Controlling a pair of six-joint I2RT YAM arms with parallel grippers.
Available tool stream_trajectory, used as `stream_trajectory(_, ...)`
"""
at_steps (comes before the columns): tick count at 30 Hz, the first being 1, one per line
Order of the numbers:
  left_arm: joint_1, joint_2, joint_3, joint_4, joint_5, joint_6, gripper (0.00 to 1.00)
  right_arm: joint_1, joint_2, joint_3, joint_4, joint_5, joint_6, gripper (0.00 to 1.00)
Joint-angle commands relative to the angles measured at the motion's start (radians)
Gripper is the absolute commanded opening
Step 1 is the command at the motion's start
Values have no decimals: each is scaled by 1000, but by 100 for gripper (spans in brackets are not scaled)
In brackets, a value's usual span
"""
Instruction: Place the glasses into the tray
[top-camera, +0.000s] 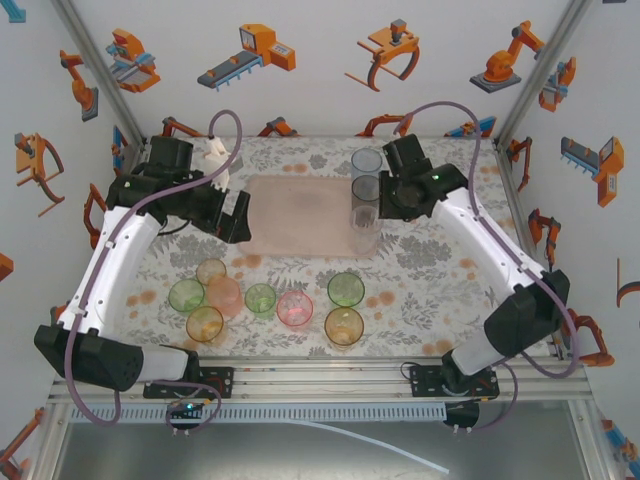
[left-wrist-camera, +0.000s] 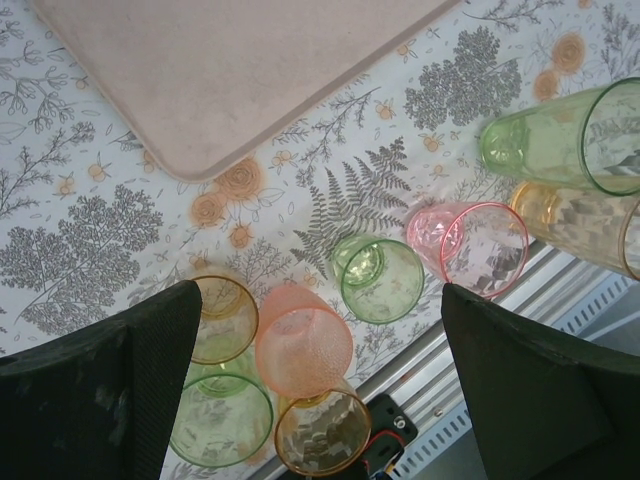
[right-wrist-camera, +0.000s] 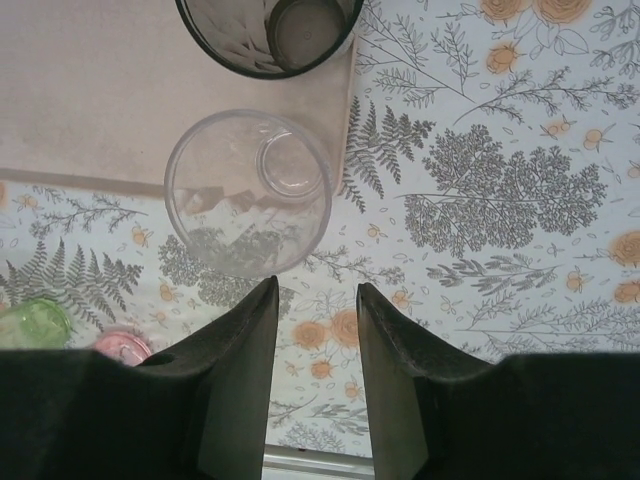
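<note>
Three tumblers (top-camera: 365, 188) stand at the right edge of the pink tray (top-camera: 300, 215). The right gripper (right-wrist-camera: 315, 290) is open and empty, the clear tumbler (right-wrist-camera: 248, 190) just ahead of its fingertips. The left gripper (left-wrist-camera: 320, 295) hangs wide open above the left edge of the tray.

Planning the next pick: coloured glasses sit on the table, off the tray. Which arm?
Left, likely. The left gripper is wide open and empty, aimed at the cluster of coloured glasses; the right gripper sits farther off, facing a clear glass at the tray edge.
</note>
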Motion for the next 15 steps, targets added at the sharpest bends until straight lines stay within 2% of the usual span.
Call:
stream_trajectory(1,-70,41,68,-51,-7,56,97,-5,-67,-59,-52,19,26,38)
stream_trajectory(7,-286,120,119,-71,-112,133,97,-7,-169,-179,-108,103,107,37)
stream_trajectory(9,-347,153,139,-70,-116,120,97,-8,-209,-224,-132,160,153,37)
stream_trajectory(15,-502,243,190,-49,-96,35,100,-31,-337,-364,-140,185,243,36)
